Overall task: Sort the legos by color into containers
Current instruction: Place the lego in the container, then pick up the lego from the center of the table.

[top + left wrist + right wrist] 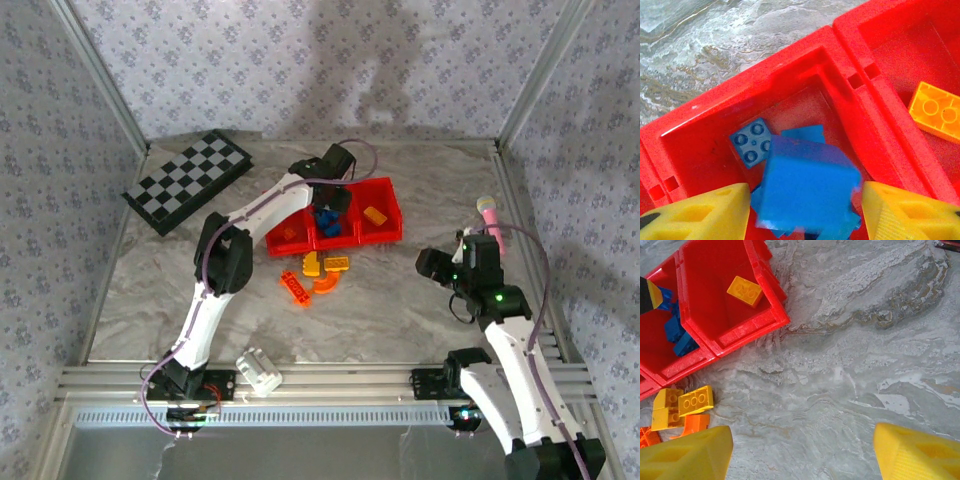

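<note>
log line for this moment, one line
left gripper open over middle compartment | blue brick loose between fingers | right gripper open, empty, over table | orange and yellow legos unsorted on table

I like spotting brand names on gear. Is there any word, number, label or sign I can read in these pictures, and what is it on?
No text can be read.
Any embossing on the studs of the yellow brick and the blue brick is too blurred to read.
The red tray, checkered board and white block show no print.
</note>
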Tool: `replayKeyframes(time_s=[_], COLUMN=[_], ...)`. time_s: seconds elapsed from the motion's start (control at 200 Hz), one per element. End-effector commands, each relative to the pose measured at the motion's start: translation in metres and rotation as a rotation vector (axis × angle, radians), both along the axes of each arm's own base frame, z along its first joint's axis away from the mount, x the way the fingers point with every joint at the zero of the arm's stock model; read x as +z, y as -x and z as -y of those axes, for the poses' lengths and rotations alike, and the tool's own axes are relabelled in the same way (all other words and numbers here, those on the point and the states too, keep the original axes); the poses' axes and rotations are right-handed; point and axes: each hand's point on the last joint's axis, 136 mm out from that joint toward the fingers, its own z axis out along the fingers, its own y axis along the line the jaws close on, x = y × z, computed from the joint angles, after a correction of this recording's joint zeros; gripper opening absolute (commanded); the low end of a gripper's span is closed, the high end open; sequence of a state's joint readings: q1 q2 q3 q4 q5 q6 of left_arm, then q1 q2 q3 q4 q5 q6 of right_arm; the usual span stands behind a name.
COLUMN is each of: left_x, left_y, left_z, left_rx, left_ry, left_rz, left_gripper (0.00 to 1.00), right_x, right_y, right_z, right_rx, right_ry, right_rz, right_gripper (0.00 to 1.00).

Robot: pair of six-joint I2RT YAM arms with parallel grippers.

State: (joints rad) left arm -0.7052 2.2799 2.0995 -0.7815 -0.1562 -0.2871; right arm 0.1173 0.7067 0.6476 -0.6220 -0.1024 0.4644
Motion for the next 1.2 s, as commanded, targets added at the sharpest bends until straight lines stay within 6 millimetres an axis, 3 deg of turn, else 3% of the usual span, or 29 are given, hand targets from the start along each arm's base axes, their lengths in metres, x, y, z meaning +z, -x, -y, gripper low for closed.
replayKeyframes(time_s=[0.0,0.23,0.355,0.43,0.61,0.725,0.76,0.969,1.084,1.194], left_x=[0.032,0.061,0.090,0.108,0.122,0.122,0.118,0.099,0.085,0.075], left_y=[-0.001,0.009,0.019,0.028,0.061,0.086,0.094,0.140,0.162,0.181], left_z=[0.010,0.012,0.008,0.001,-0.030,-0.059,-0.070,-0.126,-0.147,-0.161], left_rx=[-0.046,-0.092,-0.095,-0.089,-0.043,0.011,0.034,0.141,0.177,0.185], left_ry=[0.037,0.043,0.080,0.106,0.170,0.231,0.244,0.323,0.366,0.425], left_rz=[0.066,0.122,0.171,0.202,0.263,0.312,0.323,0.360,0.365,0.378], left_gripper=[0.69,0.72,0.73,0.74,0.81,0.91,0.99,1.00,1.00,1.00], right_x=[-0.008,-0.005,-0.004,-0.005,-0.005,-0.010,-0.011,-0.020,-0.019,-0.031], right_y=[0.003,-0.001,-0.003,-0.005,-0.016,-0.022,-0.023,-0.034,-0.033,-0.031], right_z=[-0.002,-0.007,-0.015,-0.023,-0.049,-0.076,-0.085,-0.129,-0.167,-0.193], right_rx=[-0.001,0.014,0.050,0.086,0.182,0.316,0.373,0.675,0.900,1.099], right_ry=[-0.022,-0.045,-0.062,-0.070,-0.045,-0.020,-0.003,0.306,0.401,0.554], right_rz=[-0.026,-0.023,-0.039,-0.058,-0.083,-0.114,-0.131,-0.139,-0.072,0.014], right_gripper=[0.76,0.76,0.76,0.77,0.79,0.83,0.83,0.83,0.82,0.81])
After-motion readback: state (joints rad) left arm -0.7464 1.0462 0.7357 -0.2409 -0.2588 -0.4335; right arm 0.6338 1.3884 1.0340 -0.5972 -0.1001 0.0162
